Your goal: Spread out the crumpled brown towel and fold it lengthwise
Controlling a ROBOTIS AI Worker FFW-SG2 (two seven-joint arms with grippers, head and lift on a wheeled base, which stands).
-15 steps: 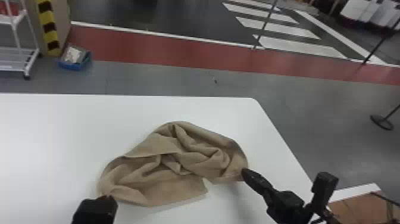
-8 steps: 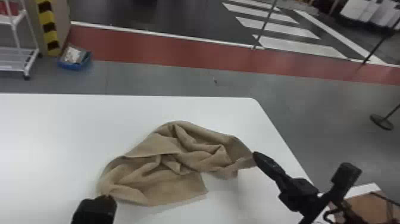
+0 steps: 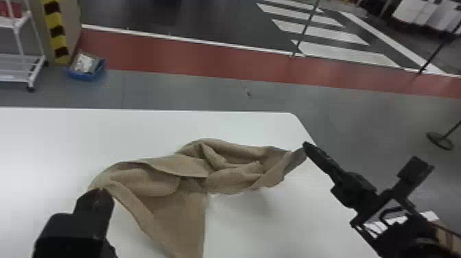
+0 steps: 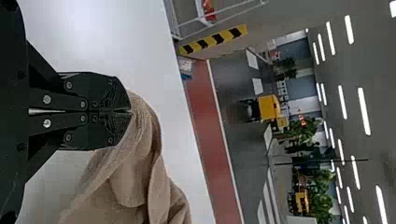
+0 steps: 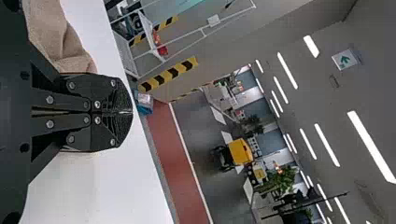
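- Task status: spreading is judged to be in progress, at an early stage. Both ends of the towel [image 3: 192,166] are secured; the middle is bunched, with loose folds and a rolled edge.
- Towel location: over the tabletop [image 3: 61,137], spanning between the two arms. A flap extends toward the robot at the near side. The right end appears raised, with a shadow on the surface below it.
- Outstanding work: open out the folds, lay the towel flat, align its edges, then fold it lengthwise. No lengthwise fold is present.
- Left end effector [image 4: 130,111]: fingers closed together, gripping the towel at its left end. In the head view the arm enters at the bottom edge, left of centre, tips pointing forward.
- Right end effector [image 5: 131,112]: fingers closed, pinching the towel's right end at the tips. In the head view the arm enters from the lower right and slants inward, tips near the tabletop's right edge.
- Next move, as judged: draw the ends apart evenly. Caution: a bunched grip may leave creases or slip.
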